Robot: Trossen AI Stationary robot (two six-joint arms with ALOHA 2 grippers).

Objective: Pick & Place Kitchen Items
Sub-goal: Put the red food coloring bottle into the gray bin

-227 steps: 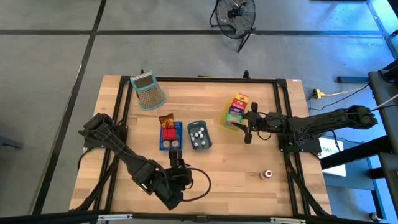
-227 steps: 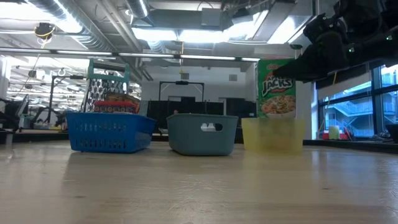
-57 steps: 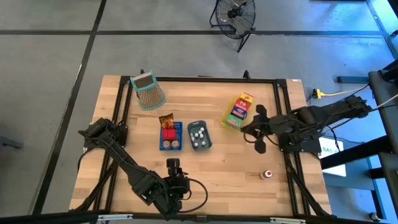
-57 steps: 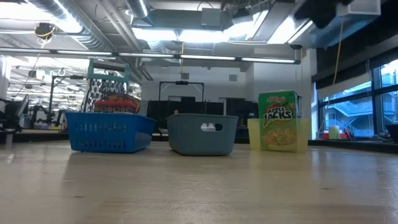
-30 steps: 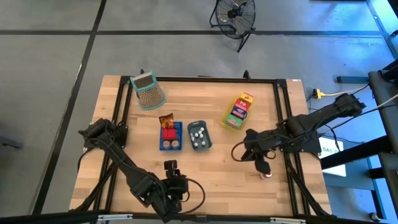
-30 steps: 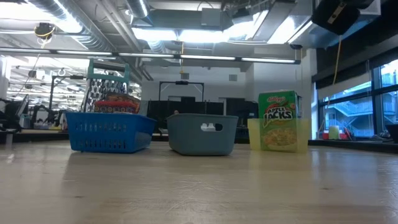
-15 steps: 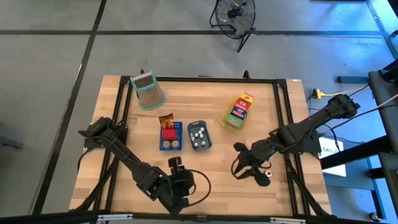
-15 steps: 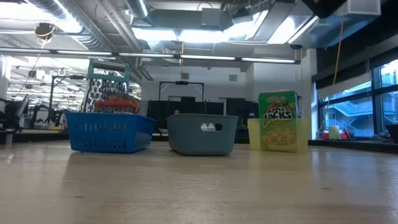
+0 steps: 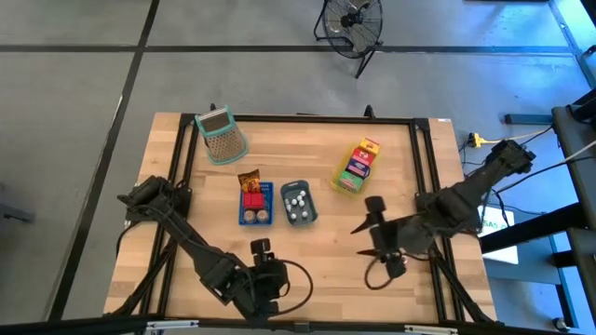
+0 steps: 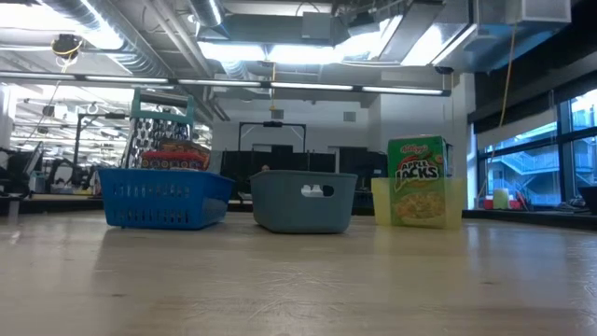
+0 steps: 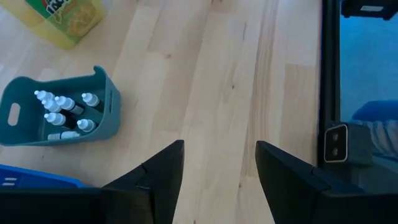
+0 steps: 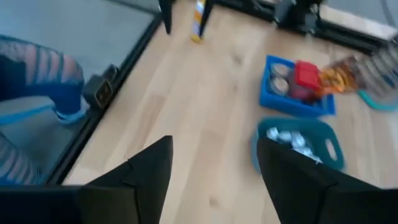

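The kitchen items lie in three trays at mid-table. The blue tray holds a red tin and a brown packet. Small white pieces fill the grey-blue tray. Coloured cartons stand in the yellow tray. My right gripper hangs open above bare wood to the right of the trays, with nothing between its fingers. My left gripper waits open near the table's near edge, with only bare table between its fingers.
A green-rimmed box grater stands at the far left of the table. A black frame rail runs along the table's right edge. Bare wood stretches between the trays and the near edge.
My right gripper has risen, rolled about its own axis, and its fingers now stand wider apart. The right arm has swung toward the near edge and now covers the small jar near the right near corner. The trays have not moved.
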